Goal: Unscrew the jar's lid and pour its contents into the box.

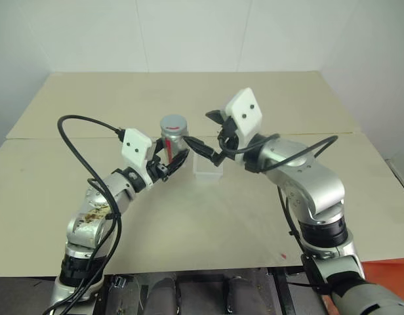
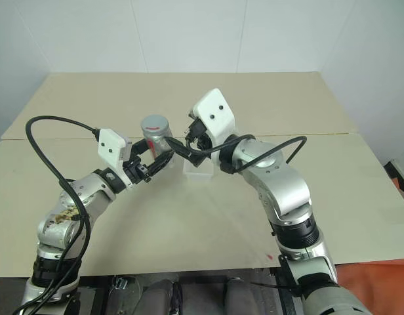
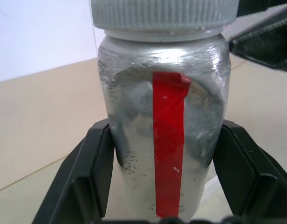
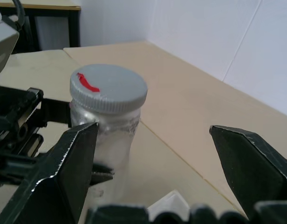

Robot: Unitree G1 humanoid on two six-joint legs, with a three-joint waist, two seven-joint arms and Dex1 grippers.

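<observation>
The jar (image 1: 174, 141) is a small clear cylinder with a red stripe (image 3: 169, 144) down its side and grey powder inside. My left gripper (image 1: 170, 157) is shut on its lower body and holds it upright above the table. The ribbed grey lid (image 4: 108, 86) sits on the jar. My right gripper (image 1: 199, 128) stands open just right of the lid, level with it, and its fingers (image 4: 64, 172) do not touch it. The translucent whitish box (image 1: 208, 168) rests on the table below the right gripper, just right of the jar.
The beige table (image 1: 222, 216) is two boards with a seam (image 1: 58, 137) running across behind the grippers. A white wall (image 1: 189, 33) closes the far side. A small red mark (image 1: 282, 255) lies near the table's front edge.
</observation>
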